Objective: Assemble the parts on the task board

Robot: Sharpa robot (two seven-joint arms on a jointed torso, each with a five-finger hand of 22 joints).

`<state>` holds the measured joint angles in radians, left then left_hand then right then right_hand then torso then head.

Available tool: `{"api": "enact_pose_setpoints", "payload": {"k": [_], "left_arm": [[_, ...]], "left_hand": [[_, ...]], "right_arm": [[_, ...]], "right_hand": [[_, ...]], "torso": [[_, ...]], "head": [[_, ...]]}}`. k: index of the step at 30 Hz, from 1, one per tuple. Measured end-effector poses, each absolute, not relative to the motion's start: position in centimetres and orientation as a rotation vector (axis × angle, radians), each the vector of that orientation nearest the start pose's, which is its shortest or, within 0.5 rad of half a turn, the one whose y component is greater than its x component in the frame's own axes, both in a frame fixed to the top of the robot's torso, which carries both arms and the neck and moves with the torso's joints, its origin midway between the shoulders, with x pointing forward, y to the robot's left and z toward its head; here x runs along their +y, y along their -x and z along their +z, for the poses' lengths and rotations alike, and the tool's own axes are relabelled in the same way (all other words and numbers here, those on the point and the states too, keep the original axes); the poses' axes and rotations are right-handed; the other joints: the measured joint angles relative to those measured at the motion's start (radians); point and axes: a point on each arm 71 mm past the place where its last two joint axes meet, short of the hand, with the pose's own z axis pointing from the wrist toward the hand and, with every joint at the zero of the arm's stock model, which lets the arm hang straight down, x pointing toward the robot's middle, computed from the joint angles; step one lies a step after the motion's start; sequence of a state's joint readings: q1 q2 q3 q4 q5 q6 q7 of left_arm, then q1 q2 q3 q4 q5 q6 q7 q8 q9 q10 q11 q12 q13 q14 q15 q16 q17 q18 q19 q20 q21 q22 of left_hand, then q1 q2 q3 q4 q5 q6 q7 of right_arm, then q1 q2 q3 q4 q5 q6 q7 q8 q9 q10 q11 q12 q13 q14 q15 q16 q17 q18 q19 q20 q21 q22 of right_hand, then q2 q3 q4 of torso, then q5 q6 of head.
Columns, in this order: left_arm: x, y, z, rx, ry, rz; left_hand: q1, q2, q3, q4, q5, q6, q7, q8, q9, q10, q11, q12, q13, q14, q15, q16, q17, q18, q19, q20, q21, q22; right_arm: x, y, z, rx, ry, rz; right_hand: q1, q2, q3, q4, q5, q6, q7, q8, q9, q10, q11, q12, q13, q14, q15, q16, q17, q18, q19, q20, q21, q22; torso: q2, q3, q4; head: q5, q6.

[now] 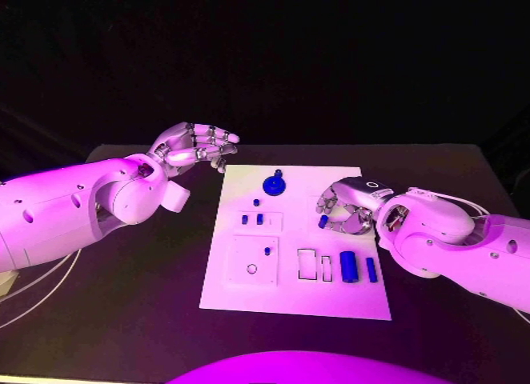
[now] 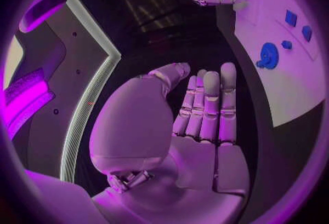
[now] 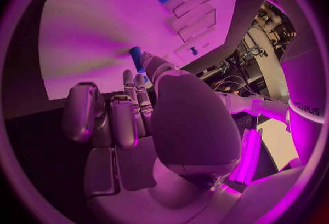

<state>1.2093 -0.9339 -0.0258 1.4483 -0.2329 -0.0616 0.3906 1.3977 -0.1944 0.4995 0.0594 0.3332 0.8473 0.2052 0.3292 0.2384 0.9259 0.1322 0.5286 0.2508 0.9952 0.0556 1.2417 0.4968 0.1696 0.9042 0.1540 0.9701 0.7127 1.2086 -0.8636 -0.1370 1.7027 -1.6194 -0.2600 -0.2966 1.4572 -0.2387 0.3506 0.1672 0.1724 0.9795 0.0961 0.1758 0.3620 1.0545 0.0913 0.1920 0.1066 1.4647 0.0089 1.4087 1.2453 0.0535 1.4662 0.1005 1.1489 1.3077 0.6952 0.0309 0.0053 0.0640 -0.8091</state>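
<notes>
The white task board (image 1: 335, 300) lies mid-table. My right hand (image 1: 348, 208) hovers over the board's right edge with its fingers curled. It is closing on a small blue part (image 1: 323, 220) at its fingertips, and the part (image 3: 137, 55) shows beyond the thumb in the right wrist view. My left hand (image 1: 196, 148) is raised beyond the board's far left corner and holds nothing; its fingers (image 2: 209, 106) are stretched out side by side. On the board are a round blue disc (image 1: 273, 186), four more small blue pieces (image 1: 251, 218), a blue cylinder (image 1: 348, 266) and a slimmer blue piece (image 1: 371, 269).
A square plate with a small hole (image 1: 254, 268) takes up the board's near left part. Two empty slots (image 1: 315, 266) lie beside the cylinder. Black table surrounds the board. Pale cables (image 1: 29, 288) run at the left edge.
</notes>
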Motion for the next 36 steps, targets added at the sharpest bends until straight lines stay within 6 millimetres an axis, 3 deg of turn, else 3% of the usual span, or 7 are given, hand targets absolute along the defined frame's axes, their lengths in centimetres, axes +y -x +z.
{"api": "enact_pose_setpoints", "payload": {"k": [7,14,19,24,28,31,36], "left_arm": [[26.14,-49.61,-16.93,1.537,0.832,-1.562],[26.15,-49.61,-16.93,1.536,0.833,-1.562],[26.16,-49.61,-16.93,1.536,0.834,-1.562],[26.16,-49.62,-16.93,1.535,0.834,-1.562],[26.14,-49.62,-16.93,1.535,0.834,-1.562],[26.15,-49.63,-16.94,1.535,0.834,-1.562],[26.17,-49.65,-16.95,1.535,0.835,-1.561]], "left_hand": [[0.000,0.000,0.000,0.000,0.000,0.000,0.000,0.000,0.000,0.000,0.000,0.000,0.001,0.000,0.000,0.000,0.000,0.000,0.000,0.000,0.000,0.000],[0.000,0.000,0.000,0.000,0.000,0.000,0.000,0.000,0.000,0.000,0.000,0.000,0.001,0.000,0.000,0.000,0.000,0.000,0.000,0.000,0.000,0.000],[0.000,0.000,0.000,0.000,0.000,0.000,0.000,0.000,0.000,0.000,0.000,0.000,0.001,0.000,0.000,0.000,0.000,0.000,0.000,0.000,0.000,0.000],[0.004,0.004,0.003,-0.003,0.000,0.000,0.000,0.005,0.000,0.000,0.000,0.000,0.000,0.000,0.000,0.000,0.000,0.000,0.000,0.000,0.000,-0.001],[0.004,0.004,0.003,-0.003,0.000,0.000,0.000,0.005,0.000,0.000,0.000,0.000,0.000,0.000,0.000,0.000,0.000,0.000,0.000,0.000,0.000,-0.001],[0.004,0.004,0.003,-0.003,0.000,0.000,0.000,0.005,0.000,0.000,0.000,0.000,0.000,0.000,0.000,0.000,0.000,0.000,0.000,0.000,0.000,-0.001],[0.004,0.004,0.003,-0.003,0.000,0.000,0.000,0.005,0.000,0.000,0.000,0.000,0.000,0.000,0.000,0.000,0.000,0.000,0.000,0.000,0.000,-0.001]], "right_arm": [[-16.25,-43.67,-20.98,1.775,0.332,0.541],[-16.07,-43.72,-21.24,1.783,0.335,0.542],[-16.02,-43.78,-21.34,1.780,0.327,0.540],[-15.93,-43.78,-21.43,1.765,0.301,0.544],[-15.94,-43.77,-21.42,1.751,0.278,0.547],[-15.97,-43.67,-21.36,1.739,0.259,0.552],[-16.33,-43.39,-20.99,1.715,0.217,0.570]], "right_hand": [[0.000,0.000,0.029,0.029,0.000,0.036,0.008,0.006,0.004,0.039,-0.011,0.014,0.000,0.000,0.000,0.000,-0.003,0.000,0.000,0.000,0.022,0.000],[0.000,0.000,0.069,0.054,0.000,0.071,0.016,0.017,0.011,0.095,-0.027,0.022,-0.002,0.002,-0.017,0.004,0.001,0.000,-0.001,-0.014,0.065,0.000],[0.009,0.010,0.099,0.055,-0.001,0.098,0.013,0.029,0.020,0.141,-0.041,0.029,0.006,0.000,-0.025,0.004,0.000,0.000,0.000,-0.022,0.086,0.000],[-0.003,0.028,0.115,0.064,0.008,0.104,0.006,0.037,0.026,0.158,-0.043,0.028,0.011,0.000,-0.033,0.004,-0.001,0.000,0.000,-0.029,0.113,0.000],[0.001,0.039,0.125,0.055,0.010,0.108,0.007,0.041,0.032,0.166,-0.041,0.028,0.013,0.004,-0.036,0.008,0.000,0.000,0.000,-0.029,0.120,0.000],[0.004,0.042,0.149,0.032,-0.022,0.111,0.006,0.052,0.033,0.170,-0.038,0.019,0.017,0.000,-0.040,0.008,0.000,0.000,0.000,-0.036,0.133,0.000],[0.004,0.042,0.163,0.018,-0.006,0.111,0.006,0.061,0.033,0.176,-0.031,0.013,0.022,0.000,-0.040,0.008,-0.001,0.000,0.000,-0.036,0.153,0.000]], "torso": [[0.000,0.0001,-0.0005],[0.000,0.0007,-0.0002],[0.000,0.0009,-0.0002],[0.000,0.0010,-0.0004],[0.000,0.0011,-0.0003],[0.000,0.0008,-0.0001],[-0.001,0.0002,0.0000]], "head": [[0.000,0.000],[-0.001,-0.003],[-0.002,-0.004],[-0.004,-0.005],[-0.005,-0.006],[-0.006,-0.006],[-0.005,-0.005]]}}
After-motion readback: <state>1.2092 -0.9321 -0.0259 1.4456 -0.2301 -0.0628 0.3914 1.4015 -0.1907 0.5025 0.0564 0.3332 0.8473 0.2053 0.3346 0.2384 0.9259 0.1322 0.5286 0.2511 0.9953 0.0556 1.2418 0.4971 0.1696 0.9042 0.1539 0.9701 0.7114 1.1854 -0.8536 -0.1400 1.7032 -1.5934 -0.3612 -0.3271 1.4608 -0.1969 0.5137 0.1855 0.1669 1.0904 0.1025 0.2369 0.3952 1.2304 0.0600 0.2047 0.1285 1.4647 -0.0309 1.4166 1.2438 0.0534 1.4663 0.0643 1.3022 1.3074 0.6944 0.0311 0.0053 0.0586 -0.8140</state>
